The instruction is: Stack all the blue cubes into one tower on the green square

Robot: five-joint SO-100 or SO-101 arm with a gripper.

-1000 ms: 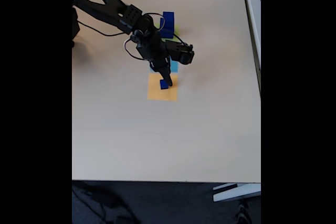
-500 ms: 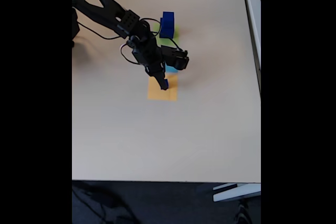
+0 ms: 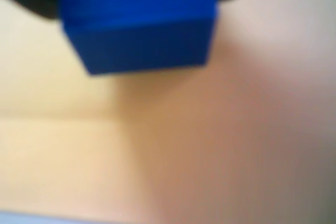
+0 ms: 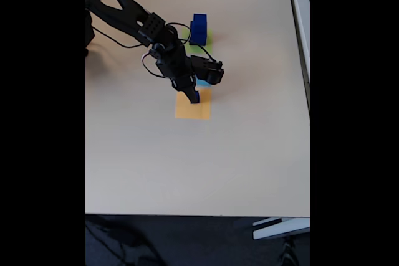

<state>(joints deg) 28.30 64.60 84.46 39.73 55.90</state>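
Gripper [image 4: 194, 96] pinches 1 small blue cube [image 4: 195, 96] above the upper edge of the orange square [image 4: 193, 109]. In the wrist view, the cube [image 3: 139, 22] shows equal sides with no long axis, 1 face turned down toward the orange square [image 3: 63, 166]. Beyond the orange square in the fixed view, a stack of blue cubes [image 4: 199, 29] stands upright on the green square [image 4: 201, 47].

A pale beige surface [image 4: 206, 166] takes even, soft light. Beyond its near edge lies dark floor [image 4: 187, 241], where a light grey furniture foot [image 4: 280, 227] sits by the near right corner.
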